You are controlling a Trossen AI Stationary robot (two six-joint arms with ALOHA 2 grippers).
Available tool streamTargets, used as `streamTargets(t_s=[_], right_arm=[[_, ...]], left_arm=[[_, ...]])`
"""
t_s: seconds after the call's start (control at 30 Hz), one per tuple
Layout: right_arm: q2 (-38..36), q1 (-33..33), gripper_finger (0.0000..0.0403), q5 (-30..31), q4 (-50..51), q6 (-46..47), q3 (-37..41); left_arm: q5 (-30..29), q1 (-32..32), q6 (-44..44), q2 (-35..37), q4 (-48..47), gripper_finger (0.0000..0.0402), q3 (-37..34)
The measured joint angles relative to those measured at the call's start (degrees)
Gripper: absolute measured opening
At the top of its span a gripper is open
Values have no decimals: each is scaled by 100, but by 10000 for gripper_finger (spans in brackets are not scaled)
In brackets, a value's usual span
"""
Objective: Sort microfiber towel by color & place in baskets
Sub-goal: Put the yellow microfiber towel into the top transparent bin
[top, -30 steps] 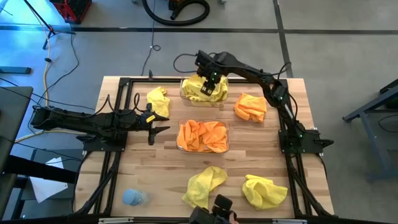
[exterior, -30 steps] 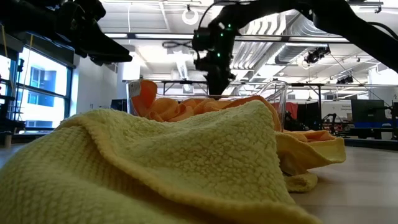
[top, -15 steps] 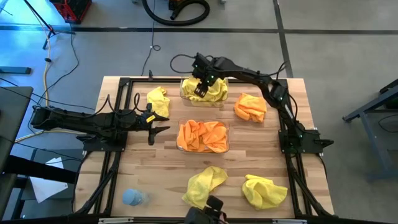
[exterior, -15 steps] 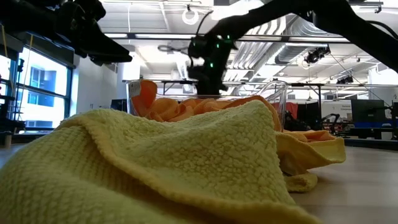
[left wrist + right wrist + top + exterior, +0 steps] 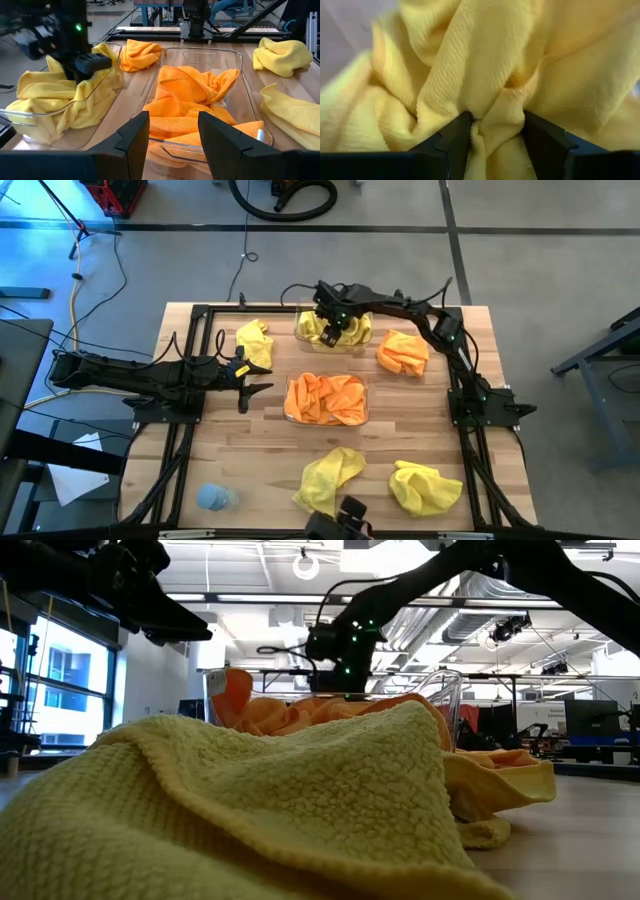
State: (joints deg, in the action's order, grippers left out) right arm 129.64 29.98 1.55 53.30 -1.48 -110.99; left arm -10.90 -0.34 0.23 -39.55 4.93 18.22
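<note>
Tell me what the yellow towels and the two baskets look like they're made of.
The yellow towels look like soft microfiber or terry cloth with a matte finish: fine ribbed loops and limp folds show up close. The baskets look like clear, glossy hard plastic: the orange towels show through the walls, and the rims catch highlights.

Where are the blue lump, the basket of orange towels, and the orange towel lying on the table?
blue lump [image 5: 215,497]: high view, its middle.
basket of orange towels [image 5: 365,402]: high view, its right rim.
loose orange towel [image 5: 402,352]: high view, its middle fold.
</note>
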Motion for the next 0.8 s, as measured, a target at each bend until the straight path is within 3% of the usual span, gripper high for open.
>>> streamTargets(t_s=[0.3, 0.53, 0.7, 0.8], right_arm=[[2, 0, 174, 4, 693, 0, -1288], [-59, -5, 173, 150, 2362, 586, -2410], [-1070, -50, 173, 638, 2521, 1020, -1378], [-1889, -139, 173, 1087, 2266, 1244, -376]], left_arm=[[-22, 0, 0, 0, -37, 158, 0], [-22, 0, 0, 2, -46, 158, 0], [-32, 0, -14, 2, -53, 158, 0], [-42, 0, -13, 2, -62, 158, 0]])
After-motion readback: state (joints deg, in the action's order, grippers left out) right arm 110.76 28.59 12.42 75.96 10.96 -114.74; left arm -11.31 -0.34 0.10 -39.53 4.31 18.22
